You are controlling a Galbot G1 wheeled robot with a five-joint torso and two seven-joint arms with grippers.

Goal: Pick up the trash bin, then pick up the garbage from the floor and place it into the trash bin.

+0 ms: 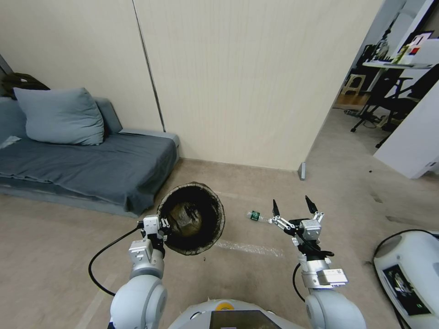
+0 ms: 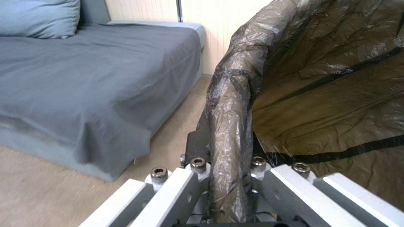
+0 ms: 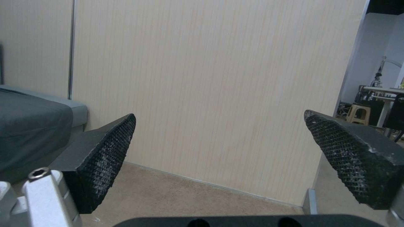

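Head view: left gripper (image 1: 161, 227) clamped on rim of trash bin (image 1: 192, 218), held above floor beside sofa (image 1: 87, 164); crumpled garbage (image 1: 186, 217) inside, kind hard to tell. Right gripper (image 1: 292, 205) spread wide, empty; small bottle (image 1: 254, 215) on floor near it.
Left wrist view: fingers (image 2: 198, 148) pinching bag-covered rim.
Right wrist view: pads (image 3: 105, 157) far apart, nothing between.

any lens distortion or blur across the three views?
Head view: wide-angle bending, wall seam and doorway lean; trash bin and bottle sharp. Left wrist view: left gripper links soft. Right wrist view: right gripper pads crisp, wall straight.
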